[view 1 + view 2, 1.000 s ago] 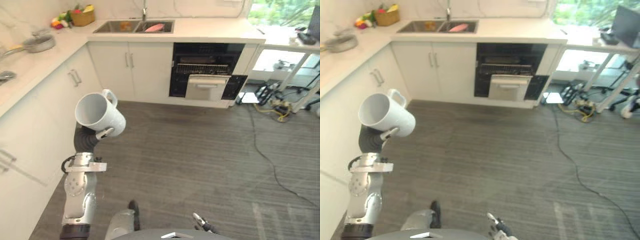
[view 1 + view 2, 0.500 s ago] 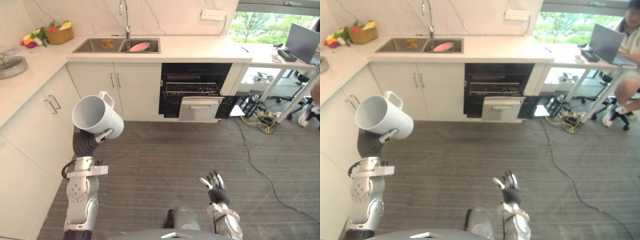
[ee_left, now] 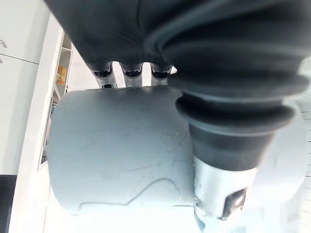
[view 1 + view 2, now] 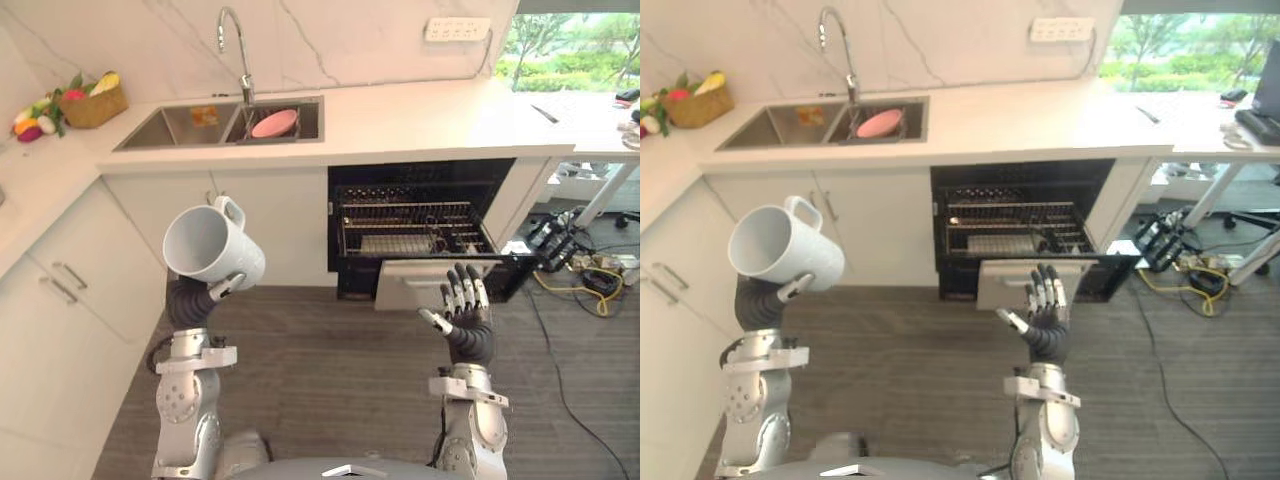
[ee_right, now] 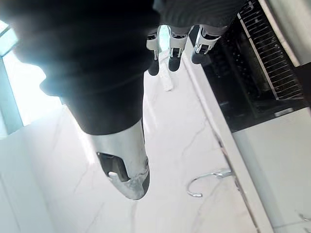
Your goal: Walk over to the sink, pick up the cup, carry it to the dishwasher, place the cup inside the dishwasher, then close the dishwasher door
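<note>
My left hand (image 4: 224,288) is shut on a white cup (image 4: 212,245), held up at chest height with its mouth tilted to the left. In the left wrist view the fingers (image 3: 131,73) and thumb (image 3: 219,196) wrap the cup (image 3: 116,150). Straight ahead, the dishwasher (image 4: 415,225) stands open under the counter, its wire rack showing and its door (image 4: 410,285) hanging partly down. My right hand (image 4: 465,318) is raised open, palm facing left, just in front of that door. The sink (image 4: 180,125) lies to the left of the dishwasher.
A pink dish (image 4: 274,122) sits in the sink's right basin below the faucet (image 4: 232,40). A fruit basket (image 4: 92,102) stands at the counter's left. White cabinets (image 4: 70,270) run along my left. Cables (image 4: 590,282) lie on the floor at the right.
The camera has come closer to the counter and now faces the dishwasher. My right hand has risen in front of its door. The cup stays in my left hand.
</note>
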Controlling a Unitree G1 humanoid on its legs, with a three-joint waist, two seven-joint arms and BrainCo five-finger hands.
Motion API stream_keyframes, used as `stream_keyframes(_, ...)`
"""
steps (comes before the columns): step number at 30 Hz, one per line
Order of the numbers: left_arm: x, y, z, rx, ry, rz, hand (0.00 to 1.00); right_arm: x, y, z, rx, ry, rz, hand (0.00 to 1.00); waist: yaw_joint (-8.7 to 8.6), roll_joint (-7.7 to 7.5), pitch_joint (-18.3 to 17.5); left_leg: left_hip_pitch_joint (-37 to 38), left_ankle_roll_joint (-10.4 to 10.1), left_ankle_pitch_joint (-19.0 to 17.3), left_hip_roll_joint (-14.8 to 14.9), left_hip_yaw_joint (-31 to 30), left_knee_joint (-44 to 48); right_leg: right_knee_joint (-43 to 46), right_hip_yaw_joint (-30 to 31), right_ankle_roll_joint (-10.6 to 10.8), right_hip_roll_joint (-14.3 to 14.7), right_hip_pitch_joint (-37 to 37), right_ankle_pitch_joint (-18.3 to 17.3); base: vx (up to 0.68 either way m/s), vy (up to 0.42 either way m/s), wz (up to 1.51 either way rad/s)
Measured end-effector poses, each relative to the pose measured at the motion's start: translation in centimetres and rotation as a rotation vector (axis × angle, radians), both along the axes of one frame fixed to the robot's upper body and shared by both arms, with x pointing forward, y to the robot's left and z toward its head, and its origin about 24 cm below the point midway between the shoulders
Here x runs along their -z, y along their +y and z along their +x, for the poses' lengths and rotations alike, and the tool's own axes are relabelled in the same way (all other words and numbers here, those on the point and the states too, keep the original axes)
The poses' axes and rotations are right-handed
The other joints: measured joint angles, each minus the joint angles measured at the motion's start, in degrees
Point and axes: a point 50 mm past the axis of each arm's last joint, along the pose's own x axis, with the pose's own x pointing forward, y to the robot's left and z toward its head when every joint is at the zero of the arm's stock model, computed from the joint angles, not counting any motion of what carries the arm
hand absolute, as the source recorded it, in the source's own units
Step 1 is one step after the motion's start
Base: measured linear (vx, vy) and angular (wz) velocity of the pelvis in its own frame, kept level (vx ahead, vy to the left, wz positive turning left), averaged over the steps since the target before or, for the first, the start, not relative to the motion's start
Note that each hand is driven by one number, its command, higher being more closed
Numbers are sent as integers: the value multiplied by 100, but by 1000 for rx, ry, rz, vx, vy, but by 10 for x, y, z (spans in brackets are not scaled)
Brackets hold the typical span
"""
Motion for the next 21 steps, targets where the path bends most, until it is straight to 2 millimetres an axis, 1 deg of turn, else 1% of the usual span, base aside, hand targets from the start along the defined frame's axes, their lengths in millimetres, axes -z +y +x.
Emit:
stream_keyframes(1,1,2,-1,-10,3,1,100,-9,3,2,-11,-46,-3,0,30,-31,10,-29,27,2,-68,252,-1251,-201,91,64,-120,273,36,550,130,-65)
stream_keyframes(2,1,3,-2,-11,5,3,100,-14,5,4,-17,-70,-2,0,28,-42,15,-10,14,106,-155,290,-2036,-228,148,84,-192,379,33,566,178,-64)
stream_keyframes(3,1,3,-4,-2,3,10,100,-22,8,7,-18,-111,0,0,19,-48,11,82,59,493,-310,279,-3498,-207,257,181,-320,545,-8,693,264,-68)
stream_keyframes(4,-2,2,-4,8,-9,15,100,-27,8,8,-6,-133,8,0,61,-73,10,151,140,1049,-440,161,-4619,-110,432,406,-459,681,-129,588,263,-70)
stream_keyframes(5,-3,2,-4,11,-13,15,100,-28,7,7,1,-137,7,0,70,-65,9,166,134,1332,-463,104,-4973,-58,515,523,-502,741,-196,579,337,-69)
stream_keyframes(6,-5,1,-4,20,-22,21,100,-26,4,7,20,-127,8,0,78,-12,-7,161,161,1761,-428,-74,-5210,35,674,723,-524,945,-320,461,310,-55)
stream_keyframes(7,-2,3,-4,28,-11,36,100,-20,3,7,36,-100,18,0,94,-89,-53,155,67,2274,-491,-126,-4827,100,779,783,-653,1109,-370,688,462,-30)
stream_keyframes(8,2,8,1,41,14,65,100,-9,5,9,54,-54,51,0,28,-454,-63,-19,245,1639,-776,-38,-4074,219,797,905,-1018,1157,-84,580,377,-2)
stream_keyframes(9,2,9,2,43,13,67,100,-9,3,10,59,-54,50,0,24,-466,-52,-116,259,1417,-790,-47,-3780,259,813,911,-1052,1152,102,695,459,19)
stream_keyframes(10,2,11,3,44,12,69,100,-11,0,11,73,-61,47,0,28,-482,-56,-220,310,1114,-833,-48,-3457,382,878,898,-1101,1117,382,587,398,29)
stream_keyframes(11,1,15,6,41,11,62,100,-14,-5,13,103,-78,47,0,18,-578,-66,-142,451,766,-1080,-48,-3288,805,908,939,-1273,1028,943,579,392,38)
stream_keyframes(12,0,15,7,42,8,62,100,-13,-8,13,119,-79,48,0,13,-611,-86,-74,516,679,-1203,-51,-3313,1094,908,946,-1359,916,1210,454,296,45)
stream_keyframes(13,-1,15,8,47,2,65,100,-12,-11,14,135,-78,50,0,10,-639,-93,30,589,604,-1322,-58,-3363,1461,915,1009,-1447,780,1538,430,260,41)
stream_keyframes(14,-2,14,9,51,-4,68,100,-9,-15,14,157,-63,58,0,-5,-655,-85,213,668,515,-1482,-83,-3490,2143,952,1101,-1569,510,1993,477,290,38)
stream_keyframes(15,-3,15,10,50,-5,71,100,-5,-15,16,163,-51,74,0,17,-656,-68,485,748,421,-1622,-93,-3652,3369,1057,1200,-1708,-19,2087,484,294,24)
stream_keyframes(16,-1,16,10,49,7,74,100,-3,-11,16,164,-38,82,0,38,-617,-39,874,796,341,-1727,-93,-3855,4572,954,1071,-1875,-598,1965,333,202,5)
stream_keyframes(17,0,16,9,48,18,75,100,-2,-10,14,166,-31,79,0,41,-564,-8,1089,808,306,-1738,-97,-3965,4977,823,886,-1944,-799,1821,283,171,-16)
stream_keyframes(18,4,17,7,42,40,75,100,-1,-6,14,162,-27,73,0,15,-456,45,1493,838,226,-1728,-120,-4201,5378,609,502,-1948,-1139,1547,249,152,-28)
stream_keyframes(19,6,17,3,35,56,74,100,3,-2,8,154,-15,66,0,-30,-404,87,1821,827,138,-1693,-124,-4444,5441,524,376,-1775,-1601,1317,219,139,-29)
stream_keyframes(20,7,17,3,35,61,76,100,5,0,5,148,-7,62,0,-64,-360,117,1928,820,94,-1681,-135,-4501,5380,475,371,-1675,-1830,1199,232,76,-21)
stream_keyframes(21,8,16,2,44,67,78,100,8,1,-2,144,6,60,0,-118,-412,147,2133,788,34,-1644,-163,-4630,5078,346,376,-1478,-2208,907,235,-5,5)
